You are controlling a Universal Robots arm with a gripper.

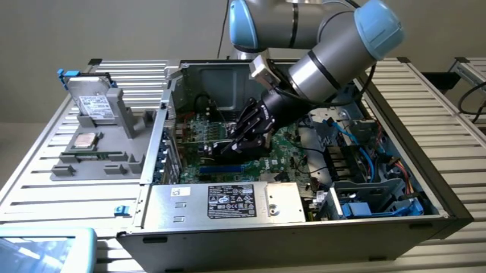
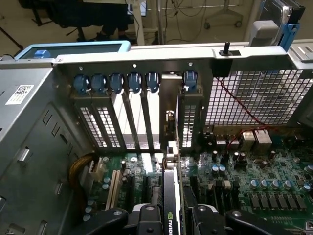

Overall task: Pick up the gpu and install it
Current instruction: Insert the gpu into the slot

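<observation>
A: How far along are we?

B: Largest first: the computer case [image 1: 304,242] lies open, and our gripper [image 1: 235,147] is down inside it, over the motherboard [image 1: 292,151].

A: And the gpu [image 2: 172,198]?

B: Picked up, so we count that part as done. The jaws pinch it by its two faces, and it stands on edge above the motherboard, at the case's rear wall.

A: Seated?

B: We cannot tell. Its silver bracket [image 2: 176,120] stands just beside the opening among the slot covers [image 2: 122,122]. We judge the install unfinished — the card is not let go.
</observation>
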